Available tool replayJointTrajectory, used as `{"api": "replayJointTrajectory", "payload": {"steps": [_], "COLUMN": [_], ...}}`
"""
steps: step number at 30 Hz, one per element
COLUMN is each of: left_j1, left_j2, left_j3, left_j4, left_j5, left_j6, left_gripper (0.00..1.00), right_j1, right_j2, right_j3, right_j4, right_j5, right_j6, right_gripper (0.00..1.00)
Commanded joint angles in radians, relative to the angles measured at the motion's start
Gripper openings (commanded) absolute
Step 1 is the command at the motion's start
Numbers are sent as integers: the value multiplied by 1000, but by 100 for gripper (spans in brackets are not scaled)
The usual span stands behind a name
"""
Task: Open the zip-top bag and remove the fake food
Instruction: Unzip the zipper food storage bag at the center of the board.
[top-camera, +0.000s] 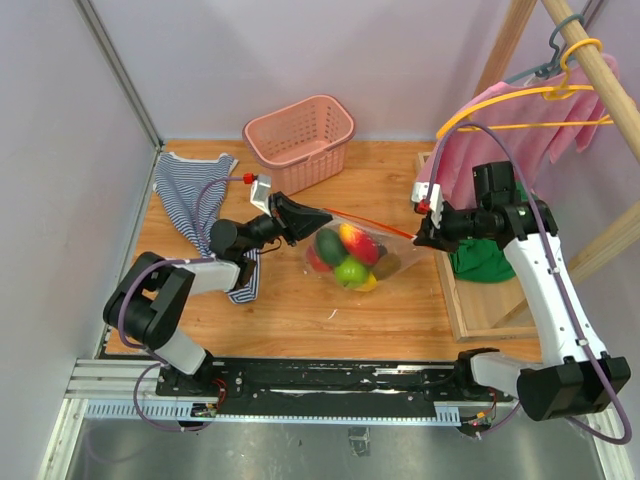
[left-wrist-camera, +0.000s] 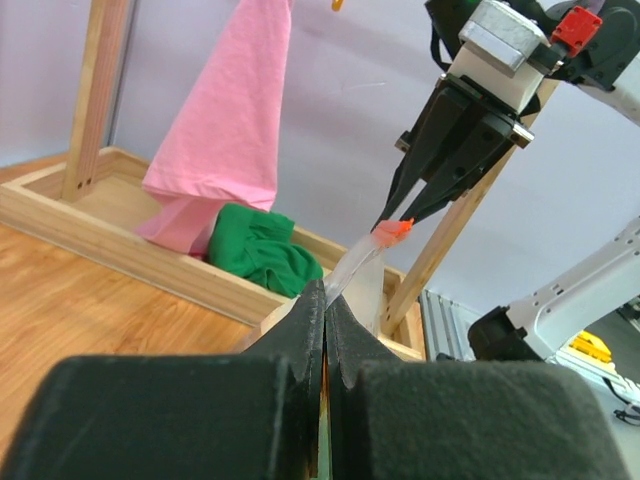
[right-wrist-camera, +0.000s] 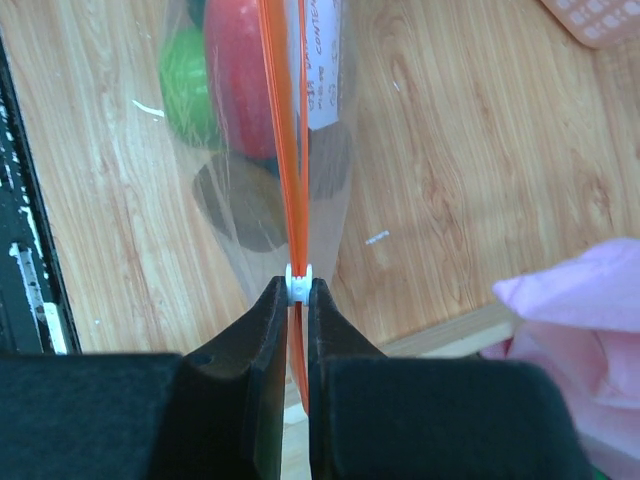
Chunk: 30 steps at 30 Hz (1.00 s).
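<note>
The clear zip-top bag (top-camera: 352, 258) hangs stretched above the table between both grippers, its red-orange zip strip (top-camera: 367, 222) taut on top. Inside it is the fake food: a red apple (top-camera: 359, 243), a light green piece (top-camera: 350, 271), a dark green piece (top-camera: 328, 246), a yellow piece (top-camera: 369, 284) and a dark piece (top-camera: 388, 265). My left gripper (top-camera: 317, 214) is shut on the bag's left end (left-wrist-camera: 350, 272). My right gripper (top-camera: 421, 237) is shut on the white slider (right-wrist-camera: 298, 272) at the strip's right end. The right wrist view shows the apple (right-wrist-camera: 238, 70), the green piece (right-wrist-camera: 186, 85) and the white label (right-wrist-camera: 322, 70).
A pink slotted basket (top-camera: 300, 138) stands at the back. A striped cloth (top-camera: 188, 190) lies at the left, under my left arm. At the right a wooden rack (top-camera: 470, 312) holds a pink garment (top-camera: 512, 128) on a yellow hanger, with a green cloth (top-camera: 480, 260) on its base.
</note>
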<state>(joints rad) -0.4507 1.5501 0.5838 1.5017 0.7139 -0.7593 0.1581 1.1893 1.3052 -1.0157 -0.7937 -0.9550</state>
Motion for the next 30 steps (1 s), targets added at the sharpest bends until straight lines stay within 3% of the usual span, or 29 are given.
{"api": "replayJointTrajectory", "payload": {"steps": [1,25,28,30], "left_j1": [22,30,30,30], "left_j2": [34,-56,-62,-68], "left_j3": [49,-21,-23,-28], "left_j4": [62,-187,-217,-235], "left_j5": [24,63,79,90], "left_j6": [21,208,228,243], "left_gripper": [0,0,0,0], "right_j1": [-60,-114,-113,-114], "right_j2": [-36,-100,-102,-99], "right_j3": [-23,-91,-88,-83], "right_j4": [-53,-125,-141,-160], "right_j5": [75,190,144,73], "right_j6": [-38,-152,-161,-172], "right_gripper": [1,2,8,18]}}
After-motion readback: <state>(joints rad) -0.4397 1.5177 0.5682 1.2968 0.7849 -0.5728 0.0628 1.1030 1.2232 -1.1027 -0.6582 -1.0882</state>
